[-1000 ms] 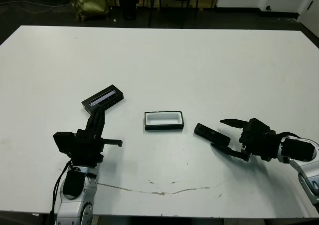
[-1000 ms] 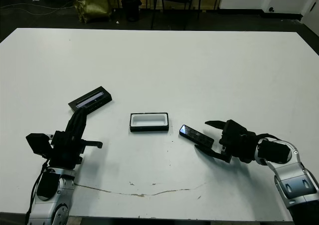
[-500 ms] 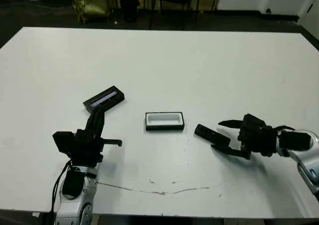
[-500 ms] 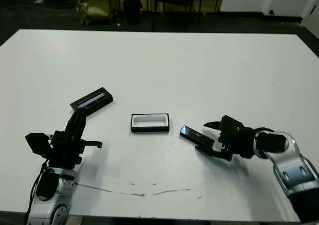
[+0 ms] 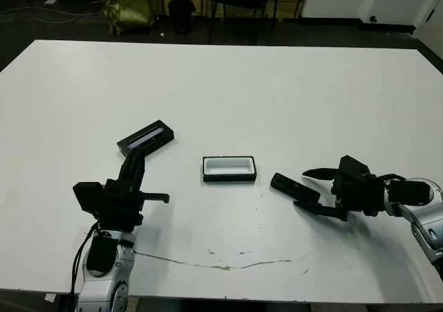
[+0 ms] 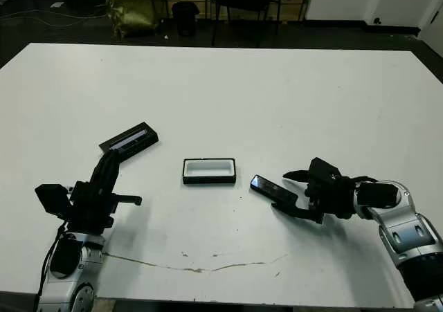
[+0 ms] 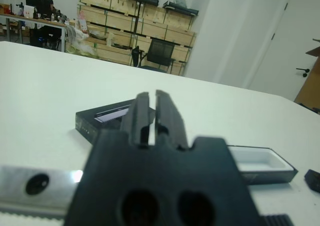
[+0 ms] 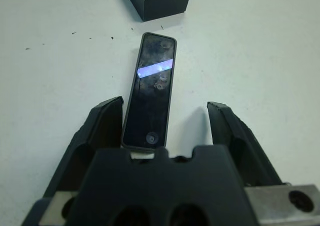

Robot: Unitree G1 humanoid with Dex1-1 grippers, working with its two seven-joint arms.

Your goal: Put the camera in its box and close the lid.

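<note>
White table [image 5: 277, 84] in a workshop, with a chair and crates sitting out past its far edge. On the right, the right tool [image 5: 313, 192] is lying low over the table with its jaws spread wide and gripping nothing. The camera [image 8: 151, 89] is lying flat between them, its long axis running straight out along the fingers toward the box [image 5: 229, 167], so it's lined up nicely for a pinch across its narrow sides. The right arm is reaching in from the right. Over on the other side, the left tool [image 5: 136, 158] is sitting pinched together and empty, pointing at the lid [image 5: 145, 137], which is lying just beyond its tips. The box is sitting open between the lid and the camera.
</note>
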